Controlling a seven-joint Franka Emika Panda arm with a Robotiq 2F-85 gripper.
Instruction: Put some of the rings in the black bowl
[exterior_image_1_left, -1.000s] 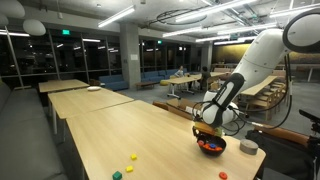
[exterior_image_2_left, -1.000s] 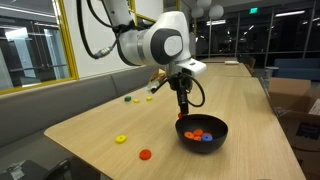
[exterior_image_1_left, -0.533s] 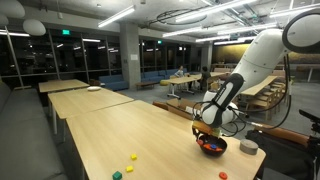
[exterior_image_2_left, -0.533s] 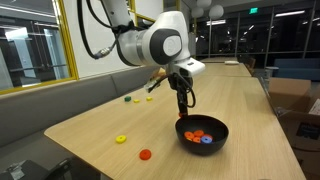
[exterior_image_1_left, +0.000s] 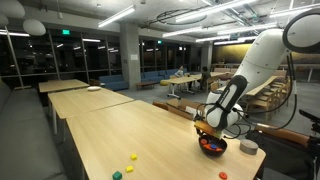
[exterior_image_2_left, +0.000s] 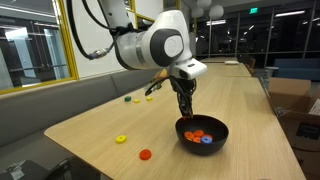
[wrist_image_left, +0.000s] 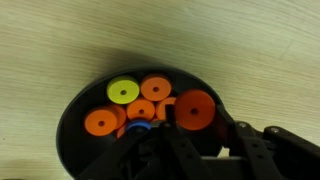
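Note:
The black bowl (exterior_image_1_left: 211, 146) (exterior_image_2_left: 202, 133) sits near the table's end and holds several rings, mostly orange, with one yellow-green (wrist_image_left: 122, 92) and one blue (wrist_image_left: 139, 128). Its rim shows in the wrist view (wrist_image_left: 75, 112). My gripper (exterior_image_2_left: 184, 100) (exterior_image_1_left: 208, 128) hangs just above the bowl, pointing down. In the wrist view my gripper (wrist_image_left: 202, 126) is shut on an orange ring (wrist_image_left: 196, 108), held over the bowl's right side. Loose rings lie on the table: a yellow one (exterior_image_2_left: 121, 139), a red one (exterior_image_2_left: 145, 155), yellow ones (exterior_image_1_left: 131, 157).
A pale grey cup (exterior_image_1_left: 248, 147) stands right beside the bowl. More small rings lie farther up the table (exterior_image_2_left: 137, 99). A green piece (exterior_image_1_left: 116, 175) and a yellow one (exterior_image_1_left: 223, 175) lie near the table's near edge. Other long tables stand behind.
My gripper has shifted slightly over the bowl; the bowl and loose rings have not moved.

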